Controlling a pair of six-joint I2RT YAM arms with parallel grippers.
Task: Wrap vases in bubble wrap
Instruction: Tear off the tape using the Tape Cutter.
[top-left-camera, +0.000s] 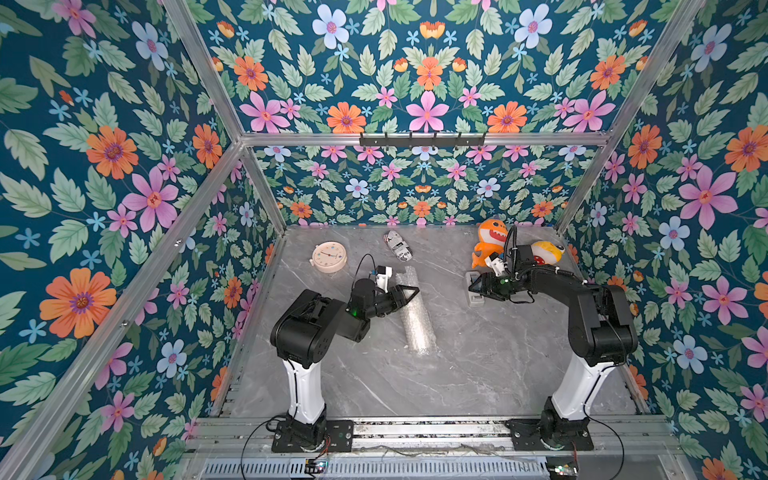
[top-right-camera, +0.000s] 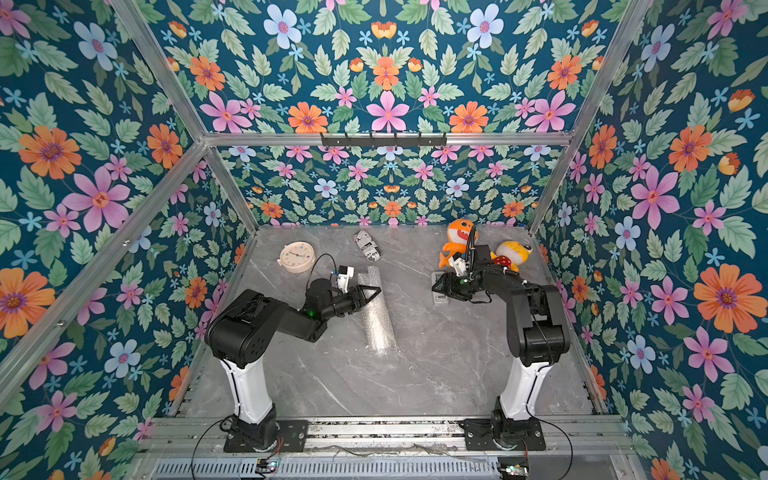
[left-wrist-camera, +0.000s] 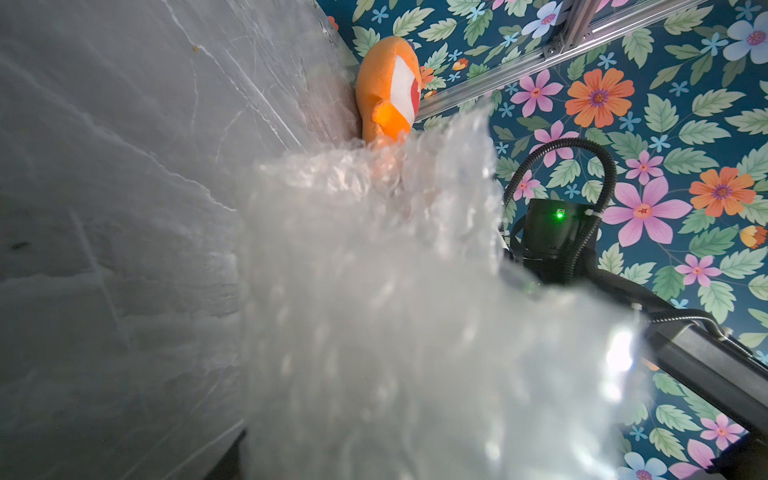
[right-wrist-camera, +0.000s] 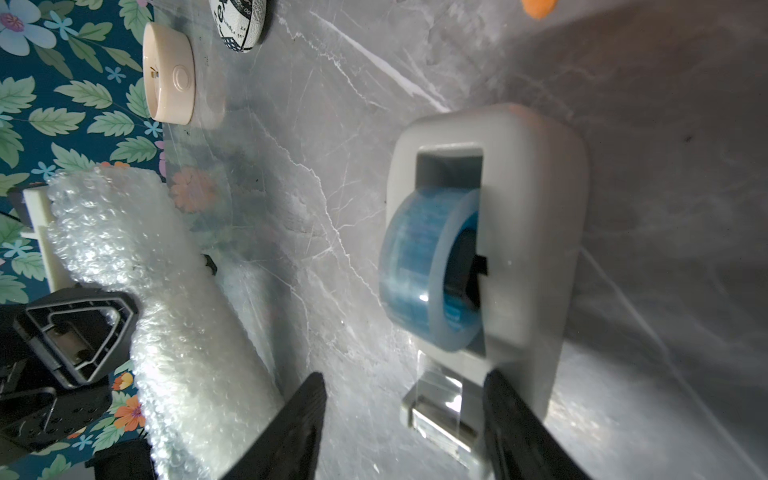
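Both top views high, looking down at table (top-left-camera: 457, 374), wrist views close, sharing bubble wrap (left-wrist-camera: 374, 291).

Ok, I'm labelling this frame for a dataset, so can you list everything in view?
bubble wrap: one, clear, rolled into a tube lying mid-table
vase: none visible; whether it is inside the roll cannot be told
tape dispenser: one, grey-white with bluish tape, right of the roll
clock: one, cream, back left
printed cylinder: one, black-and-white, lying at back centre
shark plush: one, orange, back right
round plush: one, yellow, beside the shark
table: one, grey marble
hook rail: one, black, on the back wall
left pincer: shut, black, against the roll
right pincer: open, black, at the dispenser's tape end
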